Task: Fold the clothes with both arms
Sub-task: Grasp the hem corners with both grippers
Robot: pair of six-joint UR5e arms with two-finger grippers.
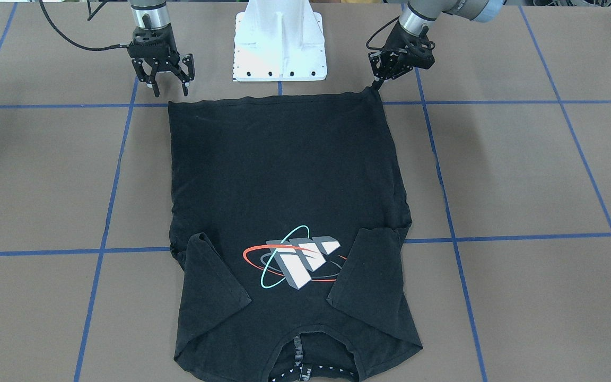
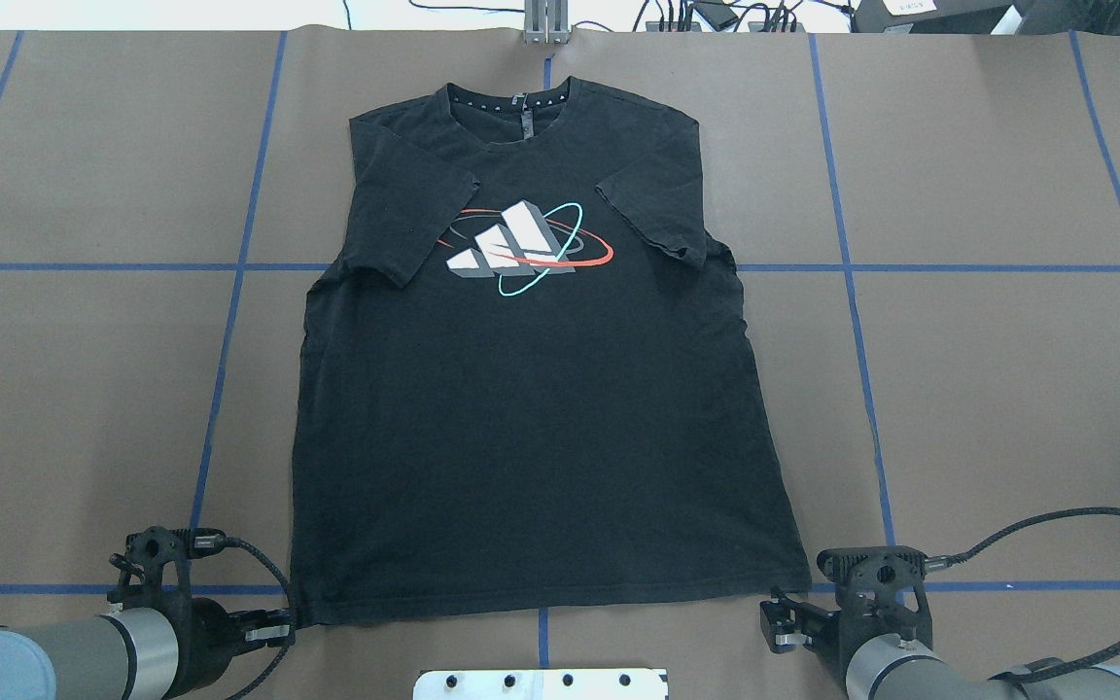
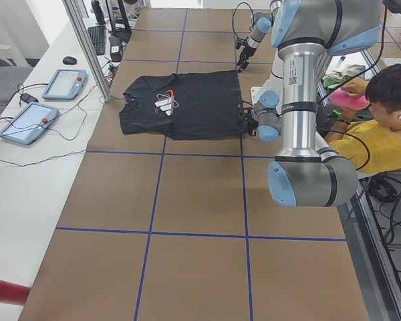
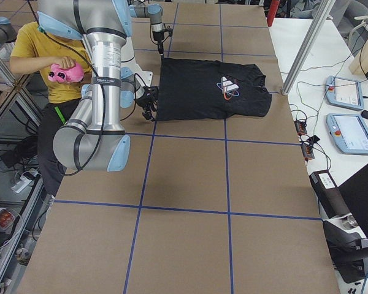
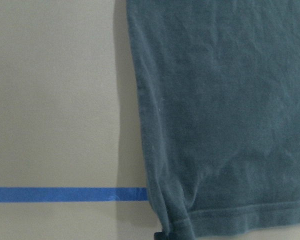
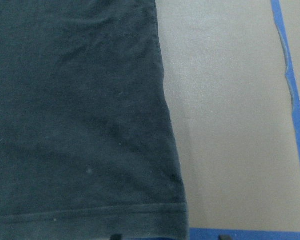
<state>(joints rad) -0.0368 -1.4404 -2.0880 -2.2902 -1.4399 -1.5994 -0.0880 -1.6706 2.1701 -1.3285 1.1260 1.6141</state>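
Observation:
The black T-shirt (image 1: 284,175) lies flat and face up on the brown table, collar away from the robot, both sleeves folded in beside the chest print (image 1: 297,257). My left gripper (image 1: 377,82) is shut on the shirt's hem corner, which is drawn up into a small peak; the left wrist view shows that puckered corner (image 5: 172,220). In the overhead view it (image 2: 280,622) sits at the hem's left corner. My right gripper (image 1: 171,91) is open just beside and above the other hem corner, not touching it; it also shows in the overhead view (image 2: 776,622). The right wrist view shows that corner (image 6: 170,215) lying flat.
The white mount base (image 1: 279,48) stands between the arms, just behind the hem. Blue tape lines (image 2: 229,292) grid the table. A person in yellow (image 3: 381,134) sits behind the robot. Control tablets (image 3: 27,120) and a metal post (image 3: 87,47) stand beyond the collar.

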